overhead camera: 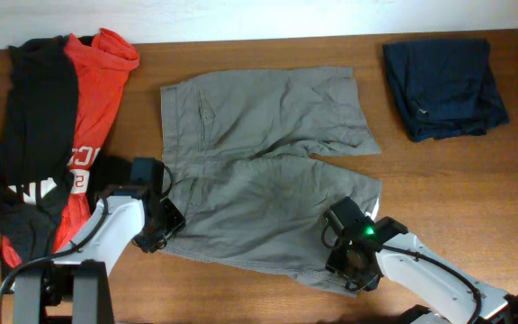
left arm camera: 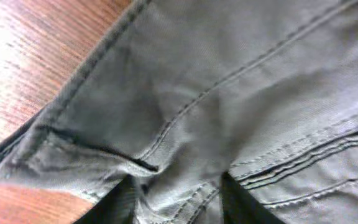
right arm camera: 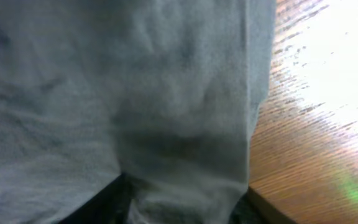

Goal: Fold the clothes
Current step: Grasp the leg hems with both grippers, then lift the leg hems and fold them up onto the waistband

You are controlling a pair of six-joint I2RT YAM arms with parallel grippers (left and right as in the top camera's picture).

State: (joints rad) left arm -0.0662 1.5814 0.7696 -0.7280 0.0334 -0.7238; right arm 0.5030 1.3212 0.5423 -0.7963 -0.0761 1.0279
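Observation:
The grey-olive shorts [overhead camera: 259, 153] lie spread flat on the wooden table [overhead camera: 475, 198], waistband to the left and legs to the right. My left gripper [overhead camera: 160, 229] is at the near waistband corner. In the left wrist view its fingers [left arm camera: 176, 205] are closing on bunched, seamed cloth of the shorts [left arm camera: 229, 93]. My right gripper [overhead camera: 349, 256] is at the hem of the near leg. In the right wrist view its fingers [right arm camera: 179, 205] are closing on a raised fold of the shorts [right arm camera: 135, 93] beside the hem edge.
Red and black printed tops [overhead camera: 52, 135] lie heaped at the left, by my left arm. A dark navy folded garment [overhead camera: 443, 85] sits at the back right. Bare wood shows right of the shorts and in both wrist views [left arm camera: 17, 62] [right arm camera: 316, 124].

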